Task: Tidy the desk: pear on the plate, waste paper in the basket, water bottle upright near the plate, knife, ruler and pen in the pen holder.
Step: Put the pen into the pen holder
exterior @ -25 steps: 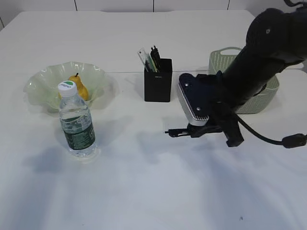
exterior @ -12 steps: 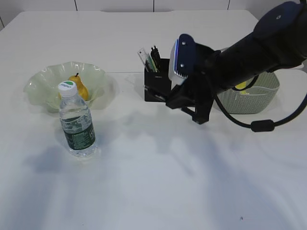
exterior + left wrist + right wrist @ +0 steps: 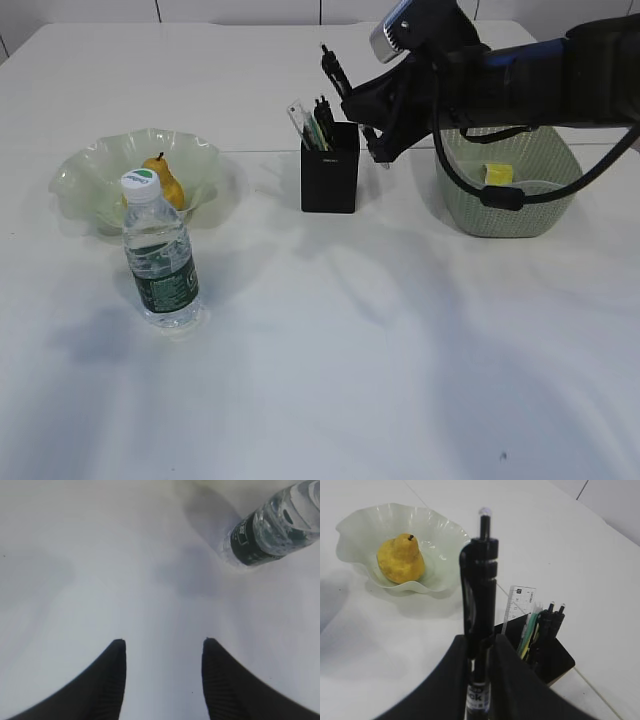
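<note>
White desk lies bare ahead — left claw point(image 3: 162, 647) apart, right claw point(image 3: 479, 647) clamping pen point(image 3: 479, 587).

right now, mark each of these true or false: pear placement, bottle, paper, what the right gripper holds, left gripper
1. The pear lies in the plate. True.
2. The water bottle lies on its side. False: it stands upright on the table, in front of the plate.
3. The waste paper is inside the basket. True.
4. The right gripper holds the ruler. False: it is shut on a black pen, above the pen holder; the ruler already stands in the holder.
5. The left gripper grips the bottle. False: its jaws stand open and empty over bare table, with the bottle off to one side.
</note>
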